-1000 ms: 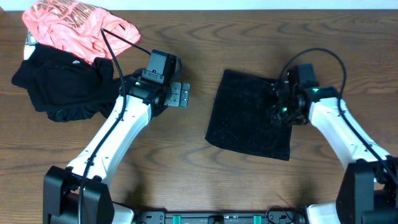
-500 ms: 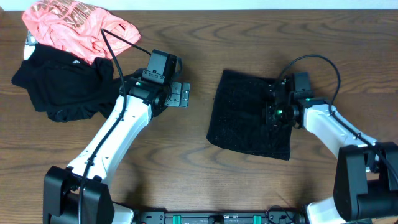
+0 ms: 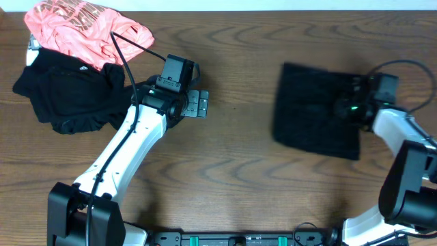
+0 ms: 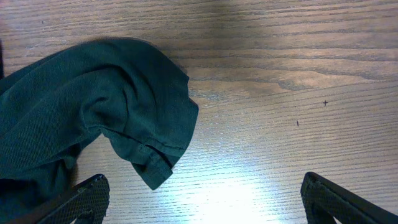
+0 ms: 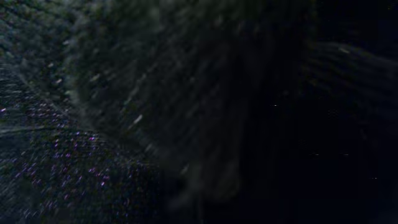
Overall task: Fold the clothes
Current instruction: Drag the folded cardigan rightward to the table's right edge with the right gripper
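**Speckled garment lying left of the closed right gripper**

The speckled garment (image 3: 311,119) is lying flat as a rough rectangle on the right side of the table (image 3: 232,171), its longer side running from far edge to near edge with a slight tilt. Nearly all of its cloth is spreading leftward, toward the table's middle, from the right gripper (image 3: 355,106), which is sitting at the garment's upper right edge. The jaws are closed and, as far as the dark right wrist view allows, seem to be pinching that cloth. This arm is clearly the nearer one.

The left gripper (image 4: 202,205) is hanging wide open over bare wood, just beside the matte black top (image 3: 68,92), with the coral shirt (image 3: 85,27) bunched beyond it. Open wood is lying between the two groups, giving plenty of room.
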